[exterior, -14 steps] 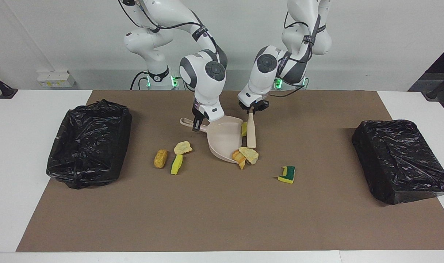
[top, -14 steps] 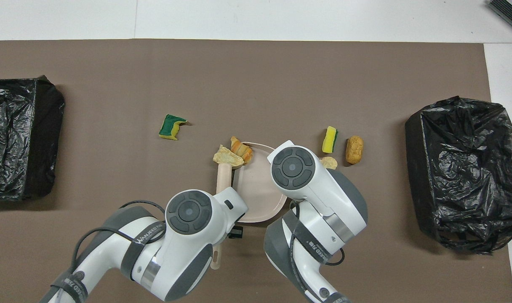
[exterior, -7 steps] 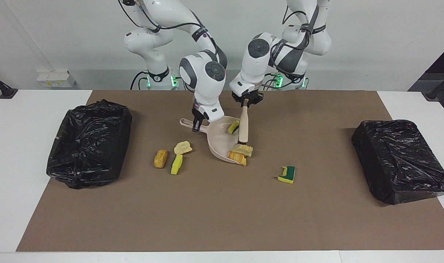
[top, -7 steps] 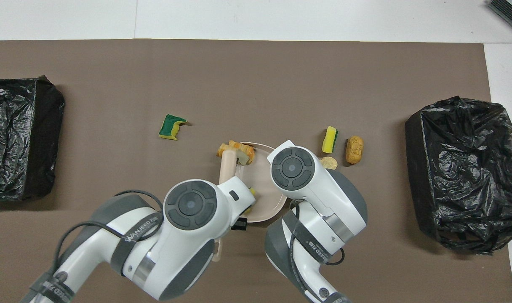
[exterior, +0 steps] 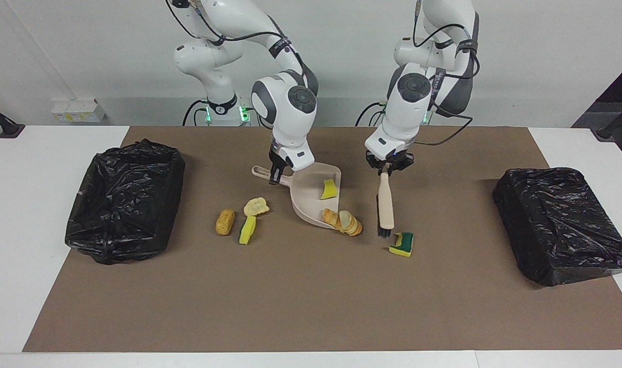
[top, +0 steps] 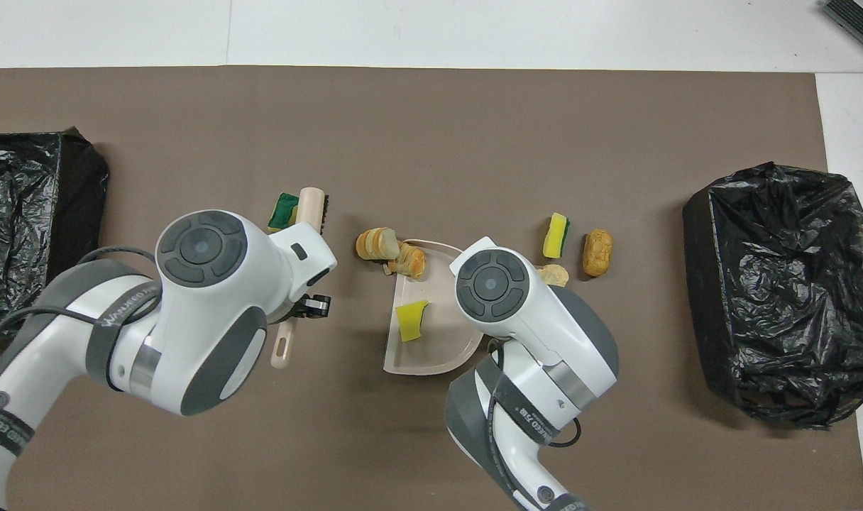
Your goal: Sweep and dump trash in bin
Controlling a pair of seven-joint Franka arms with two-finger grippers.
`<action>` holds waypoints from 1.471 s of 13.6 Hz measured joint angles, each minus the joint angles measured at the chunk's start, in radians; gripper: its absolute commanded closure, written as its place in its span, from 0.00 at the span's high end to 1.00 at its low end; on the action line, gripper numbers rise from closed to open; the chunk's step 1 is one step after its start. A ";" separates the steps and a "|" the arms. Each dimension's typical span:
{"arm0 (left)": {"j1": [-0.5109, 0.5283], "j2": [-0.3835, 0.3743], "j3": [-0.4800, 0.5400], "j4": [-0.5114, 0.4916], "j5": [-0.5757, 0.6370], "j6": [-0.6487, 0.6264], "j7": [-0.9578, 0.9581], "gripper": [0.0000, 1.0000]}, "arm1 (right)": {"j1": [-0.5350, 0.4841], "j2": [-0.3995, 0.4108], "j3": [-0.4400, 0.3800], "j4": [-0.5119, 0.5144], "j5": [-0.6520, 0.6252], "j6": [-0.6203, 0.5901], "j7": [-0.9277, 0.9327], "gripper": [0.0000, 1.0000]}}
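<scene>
Largest first: a brown-matted desk (exterior: pixel 311 306), with a black-lined bin at the right arm's end (exterior: pixel 124 199) and a second black-lined bin at the left arm's end (exterior: pixel 564 225), both well apart from the work.

Next, the beige dustpan (exterior: pixel 311 197) mid-desk, its handle clamped in the right tool (exterior: pixel 276 171). Sits much as a second ago, mouth facing the left arm's end.

Then the hand brush (exterior: pixel 385 204), pinched at its handle top by the left tool (exterior: pixel 387 166). Gone from the dustpan's side. Hangs now toward the left arm's end, bristles down and just beside the green-and-yellow sponge (exterior: pixel 402 244).

Smallest, the other trash:
- Yellow sponge piece (exterior: pixel 329 189): inside the dustpan now, no longer at its edge by the brush.
- Two bread-like lumps (exterior: pixel 343 221): rolled together at the dustpan's lip, seemingly half on it at best.
- Brown lump (exterior: pixel 225 221), pale lump (exterior: pixel 256 206) and yellow-green strip (exterior: pixel 247 229): unmoved on the desk toward the right arm's end, beside the dustpan.

Reads as one scrap collected, two nearly so, four left to sweep (probably the green sponge next, given the brush's spot). Nothing dumped yet.

Writing: only pale lettering on each forearm's grey band in the overhead view, not legible enough to spell out with confidence.
</scene>
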 measured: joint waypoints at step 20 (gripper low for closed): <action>0.006 0.230 -0.037 0.066 0.128 0.137 0.193 0.00 | -0.001 0.001 0.000 0.000 0.000 0.002 0.000 0.00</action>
